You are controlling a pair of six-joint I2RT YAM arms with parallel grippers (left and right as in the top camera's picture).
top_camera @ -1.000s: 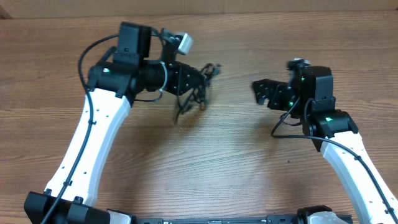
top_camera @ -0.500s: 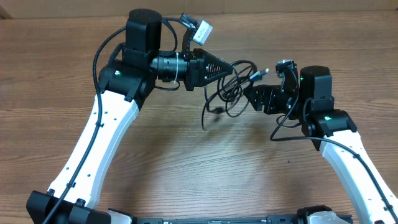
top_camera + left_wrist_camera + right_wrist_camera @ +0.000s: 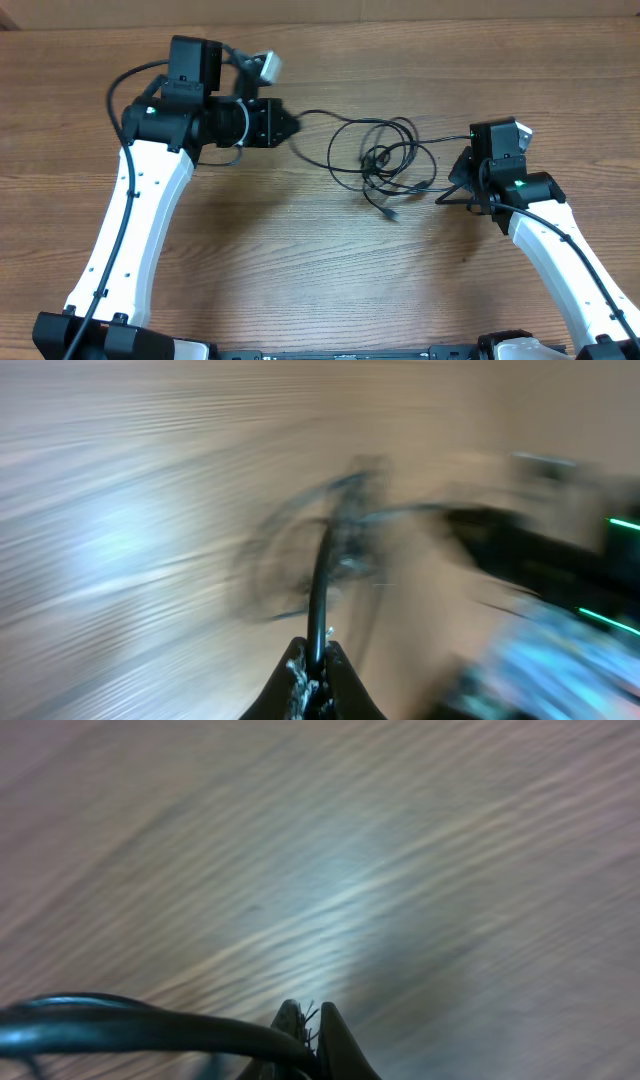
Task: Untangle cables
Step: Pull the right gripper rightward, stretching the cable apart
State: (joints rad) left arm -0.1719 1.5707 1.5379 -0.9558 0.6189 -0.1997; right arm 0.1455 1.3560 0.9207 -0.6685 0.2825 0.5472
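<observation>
The cables [image 3: 376,158] sprawl in loose black loops on the wooden table between my two arms, with a small plug end [image 3: 392,215] hanging toward the front. My left gripper [image 3: 293,124] sits left of the loops and is shut on a cable strand [image 3: 318,590] that runs out of its tips [image 3: 315,656]. My right gripper [image 3: 466,168] is at the right of the loops, mostly hidden under its wrist in the overhead view. In the right wrist view it [image 3: 310,1018] is shut on a cable [image 3: 150,1025] coming in from the left. Both wrist views are motion-blurred.
The wooden table [image 3: 300,260] spreads around the loops. Each arm carries its own thicker black wires [image 3: 125,85]. A pale wall edge runs along the back [image 3: 400,8].
The right gripper has shut on a cable. Both arms have drawn apart, left arm leftward and right arm rightward, and the bundle has spread into wider loops between them.
</observation>
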